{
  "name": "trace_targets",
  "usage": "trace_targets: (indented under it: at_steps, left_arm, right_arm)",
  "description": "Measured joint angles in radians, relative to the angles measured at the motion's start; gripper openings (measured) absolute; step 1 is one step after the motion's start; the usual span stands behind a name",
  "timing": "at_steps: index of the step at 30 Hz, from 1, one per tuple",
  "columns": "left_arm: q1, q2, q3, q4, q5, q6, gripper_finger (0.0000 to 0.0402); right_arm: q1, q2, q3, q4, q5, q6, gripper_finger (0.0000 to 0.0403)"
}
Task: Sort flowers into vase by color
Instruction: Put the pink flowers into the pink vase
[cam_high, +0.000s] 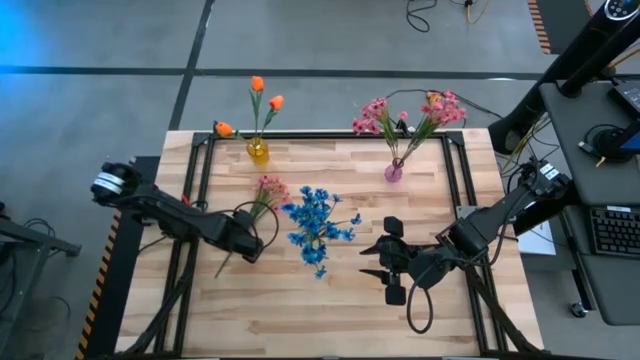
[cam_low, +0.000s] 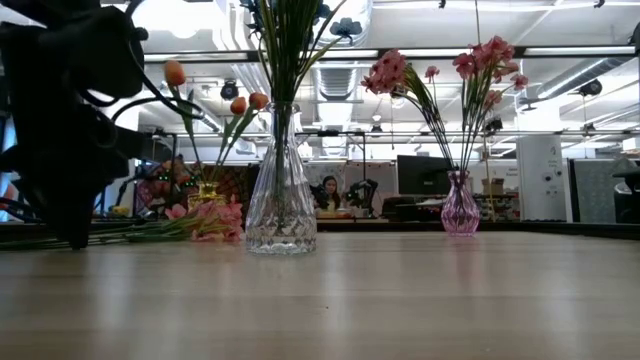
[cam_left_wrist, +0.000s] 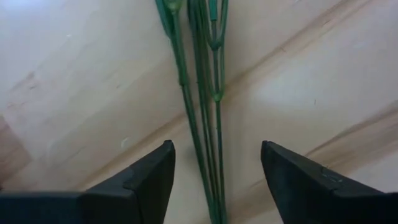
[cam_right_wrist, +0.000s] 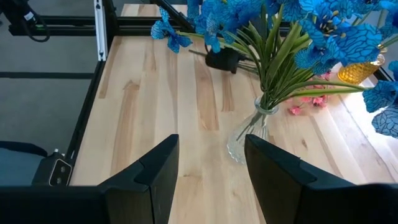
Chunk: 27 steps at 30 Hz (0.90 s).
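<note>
Left wrist view alone shows left claw (cam_left_wrist: 214, 177) open, straddling pink stems (cam_left_wrist: 202, 93).

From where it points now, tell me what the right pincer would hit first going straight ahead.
Probably the clear glass vase holding the blue flowers: it stands just ahead of the open right pincer, slightly off its centre line. Depth is hard to judge, so a fingertip might graze past.

This is a robotics lab set up inside a large open office. A wooden worktop (cam_high: 330, 300) in a black metal frame (cam_high: 196, 160) stands on a grey concrete floor (cam_high: 90, 110) marked with dark lines. Beside its right edge is a desk with a keyboard (cam_high: 612, 230) and cables. Beyond the far edge, the low view shows ceiling lights (cam_low: 560, 60), exposed ducts, monitors (cam_low: 425, 175) and a seated person (cam_low: 328, 192).
</note>
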Motion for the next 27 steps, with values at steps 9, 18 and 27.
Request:
trace_targets:
  at_steps: [9,18,27]
  left_arm:
    - [-0.001,0.065,0.015,0.021,0.000,0.000,0.0138]
    - [0.000,0.070,0.035,0.013,0.003,-0.001,0.0046]
    - [0.000,0.070,0.034,0.013,-0.001,-0.009,0.0002]
  right_arm:
    - [0.000,0.000,0.000,0.000,0.000,0.002,0.0176]
    - [0.006,0.000,-0.004,-0.001,0.000,0.000,0.0176]
    - [0.011,0.000,-0.006,-0.005,0.000,0.001,0.0176]
